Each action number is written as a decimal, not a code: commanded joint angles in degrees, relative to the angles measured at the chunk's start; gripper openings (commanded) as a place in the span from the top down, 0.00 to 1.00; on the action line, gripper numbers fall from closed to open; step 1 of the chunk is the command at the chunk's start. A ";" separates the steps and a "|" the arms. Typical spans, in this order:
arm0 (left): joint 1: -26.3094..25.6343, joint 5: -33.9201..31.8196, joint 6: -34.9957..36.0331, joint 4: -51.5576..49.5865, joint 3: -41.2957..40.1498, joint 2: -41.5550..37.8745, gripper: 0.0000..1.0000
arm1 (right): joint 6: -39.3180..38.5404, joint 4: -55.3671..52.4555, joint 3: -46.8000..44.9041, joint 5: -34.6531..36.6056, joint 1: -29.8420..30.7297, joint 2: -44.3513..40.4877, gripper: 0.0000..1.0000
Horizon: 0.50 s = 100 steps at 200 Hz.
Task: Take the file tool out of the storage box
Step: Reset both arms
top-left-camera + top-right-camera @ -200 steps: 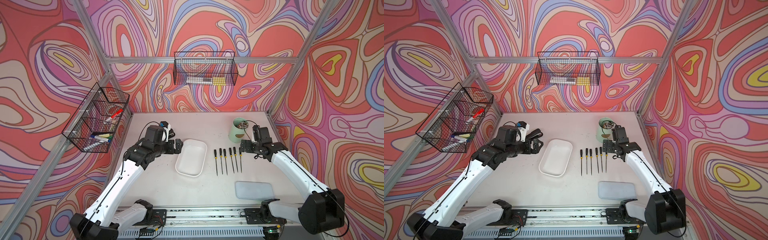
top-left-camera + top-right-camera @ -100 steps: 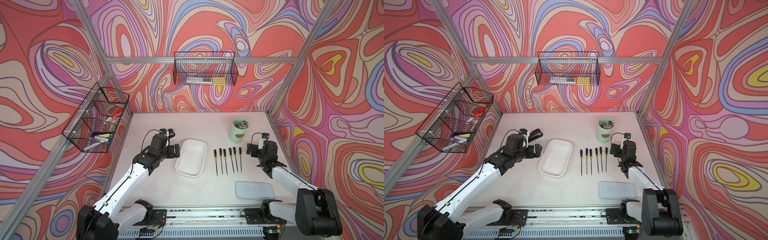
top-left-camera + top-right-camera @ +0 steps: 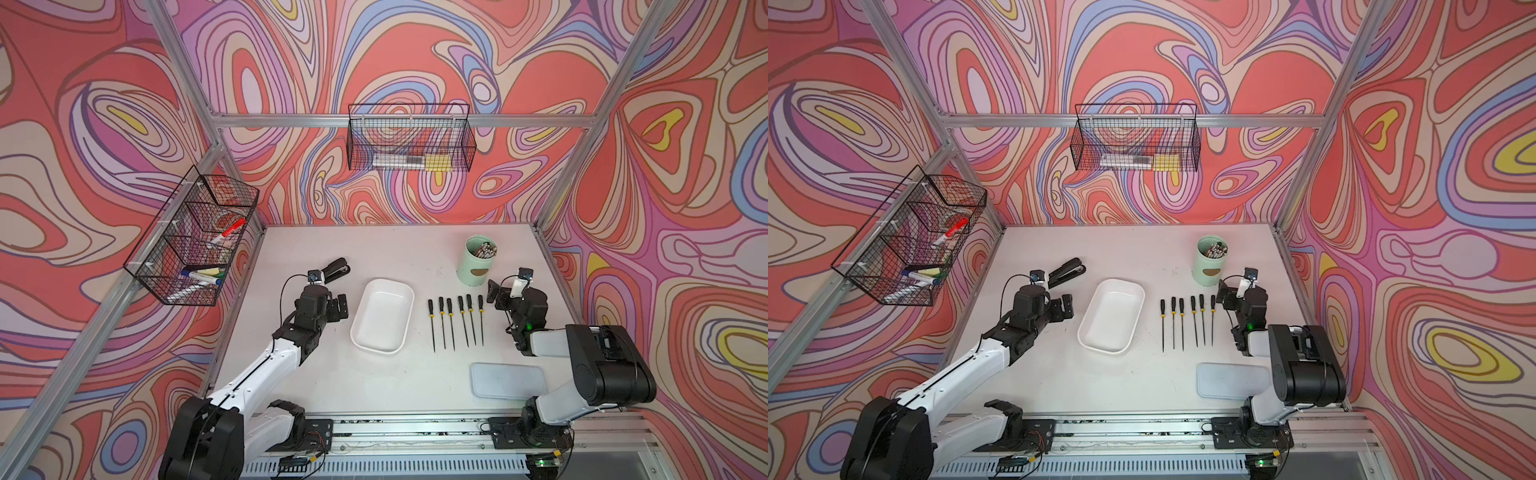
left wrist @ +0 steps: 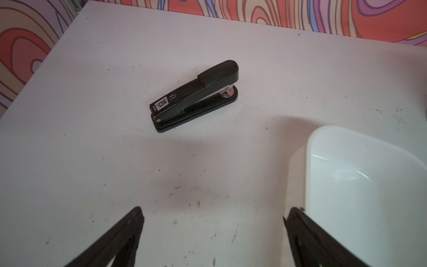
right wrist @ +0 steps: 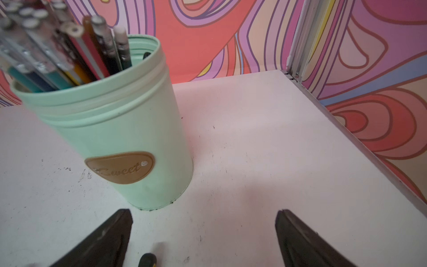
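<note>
Six files (image 3: 460,302) lie on the surface (image 3: 374,257) beside the box (image 3: 382,320). Left and right jaws stand wide open.

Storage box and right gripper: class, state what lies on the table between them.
Six black-handled files lie in a row between the storage box and the right gripper, shown in both top views.

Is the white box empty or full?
Empty. The storage box shows only its bare white floor; six files lie outside it on the table.
</note>
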 commanded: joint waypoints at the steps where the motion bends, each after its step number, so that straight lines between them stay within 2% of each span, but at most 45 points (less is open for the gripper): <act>1: 3.93 2.92 2.66 8.14 -0.30 1.21 0.01 | 0.77 8.06 -0.12 -0.43 -0.23 2.89 0.02; 18: 6.09 4.73 4.18 11.38 -0.55 2.16 0.01 | 0.31 11.46 -0.12 -1.14 -0.23 6.02 0.02; 51: 8.69 3.21 8.78 14.72 -0.81 3.72 0.01 | 0.28 8.81 0.54 -0.37 -0.21 5.40 0.02; 75: 12.20 6.94 9.82 26.90 -6.42 8.88 0.01 | 0.17 6.89 1.95 -0.35 -0.14 5.71 0.02; 95: 15.38 12.82 8.12 29.80 -6.06 14.23 0.01 | -0.48 3.94 3.62 -1.10 0.02 5.75 0.02; 100: 15.99 14.30 8.17 27.56 -5.09 14.35 0.01 | -0.43 4.22 3.41 -1.40 0.04 5.76 0.02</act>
